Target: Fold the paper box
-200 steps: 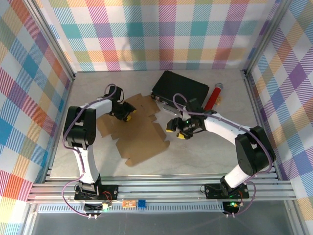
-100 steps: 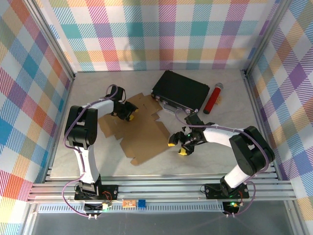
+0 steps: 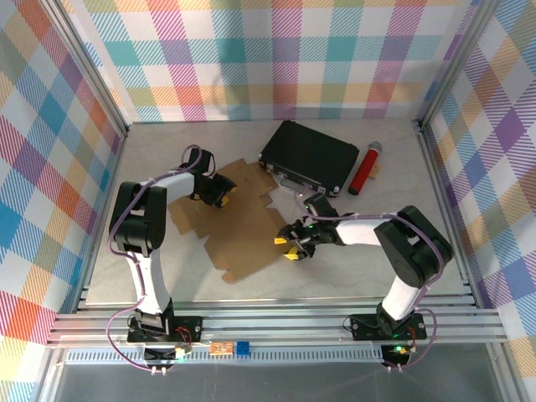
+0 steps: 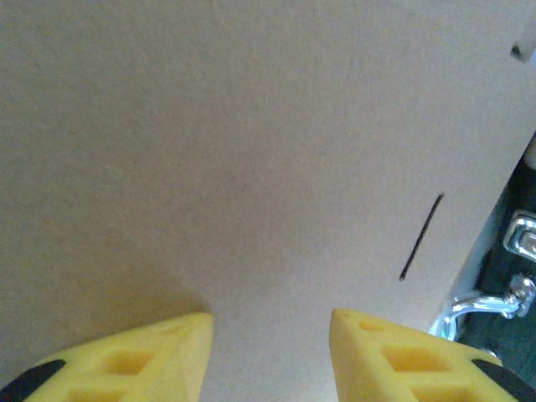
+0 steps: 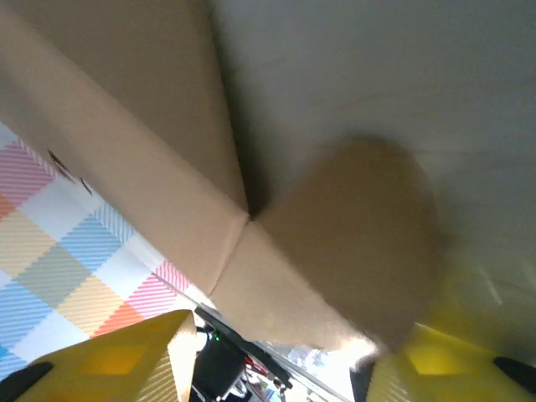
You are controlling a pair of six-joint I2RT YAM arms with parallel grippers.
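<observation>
I see the table (image 3: pixel 377 276) bare across the lower right and lower left of the top view. The paper box (image 3: pixel 239 230) lies as a flat sheet left of centre, its upper right edge just beside the black case (image 3: pixel 310 155). My left gripper (image 3: pixel 219 195) hangs over the sheet's upper left part, fingers apart, holding nothing. My right gripper (image 3: pixel 289 249) sits at the sheet's right edge, half open, with a lifted flap (image 5: pixel 335 243) between its fingers (image 5: pixel 126 360). I can't tell whether they touch it.
</observation>
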